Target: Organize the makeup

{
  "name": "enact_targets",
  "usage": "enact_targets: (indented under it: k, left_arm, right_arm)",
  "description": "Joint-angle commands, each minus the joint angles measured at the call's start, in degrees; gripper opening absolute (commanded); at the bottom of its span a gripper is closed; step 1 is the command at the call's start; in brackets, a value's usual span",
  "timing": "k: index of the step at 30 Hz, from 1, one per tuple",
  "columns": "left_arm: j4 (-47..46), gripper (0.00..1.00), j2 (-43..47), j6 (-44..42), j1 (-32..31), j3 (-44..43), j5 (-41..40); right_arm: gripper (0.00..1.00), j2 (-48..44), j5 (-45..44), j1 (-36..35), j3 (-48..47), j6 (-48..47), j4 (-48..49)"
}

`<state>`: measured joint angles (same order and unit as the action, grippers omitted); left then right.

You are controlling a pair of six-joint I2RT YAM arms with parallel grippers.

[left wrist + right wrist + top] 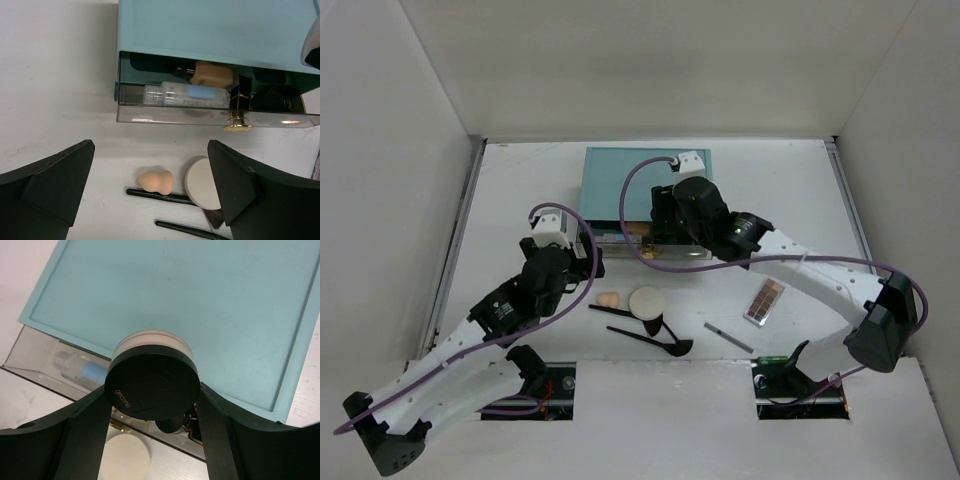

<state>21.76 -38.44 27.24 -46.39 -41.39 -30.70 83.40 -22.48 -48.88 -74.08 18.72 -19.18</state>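
- Nearest your right base, pencil (728, 337): loose on the table (520, 200), not yet stowed.
- Ahead of the bases, brushes (650, 338): two of them, lying roughly parallel. The farther one runs just beside the sponge and puff.
- Centre, sponge (156, 181) and puff (202, 182): side by side, in front of the drawer.
- Right of those and apart from them, palette (765, 300): flat on the table beside your right forearm.
- Your left gripper (151, 160): jaws spread wide with nothing between them. It hovers above the sponge and puff and faces the drawer.
- Beyond, drawer (150, 112): clear and pulled out, with a gold knob (237, 125) on its front. The bottle (185, 95) and tube (212, 74) lie inside. A dark round item at the right end cannot be identified.
- Your right gripper (150, 400): fingers clamped on the jar (152, 382), black lid towards the camera. The jar is held aloft over the front edge of the box, above the drawer.
- Farthest, box (200, 305): teal, with a flat, bare top.
- Step in hand, by my reading: stowing the jar. About a third of the set is already in the drawer.
- Next move calls for: bring the jar forward off the box lip and lower it into a free spot in the drawer, clear of the bottle. Part the fingers only once it is seated. Your left gripper is well placed to take the sponge after that.
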Motion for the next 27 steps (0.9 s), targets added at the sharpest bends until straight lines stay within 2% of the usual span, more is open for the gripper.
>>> enact_targets:
  k: [1, 15, 20, 22, 27]
  left_arm:
    - [0.48, 1.00, -0.23, -0.35, -0.41, -2.73, -3.05]
    - [0.74, 1.00, 0.20, -0.79, 0.38, -2.65, -3.49]
    - [1.18, 1.00, 0.12, -0.88, 0.56, -2.73, -3.49]
    - [1.44, 1.00, 0.12, -0.88, 0.56, -2.91, -3.49]
    - [1.88, 1.00, 0.03, -0.96, 0.56, -3.35, -3.49]
  right_arm:
    - [0.39, 0.01, -6.08, -1.52, 0.25, 2.01, 5.82]
    - [0.40, 0.19, -6.70, -3.45, 7.55, 9.75, 6.17]
    - [0.55, 0.36, -8.98, -3.45, 8.78, 12.39, 5.65]
    - [0.65, 0.45, -9.33, -3.45, 8.87, 13.09, 5.30]
    - [0.78, -0.51, -9.25, -3.45, 8.87, 15.03, 3.36]
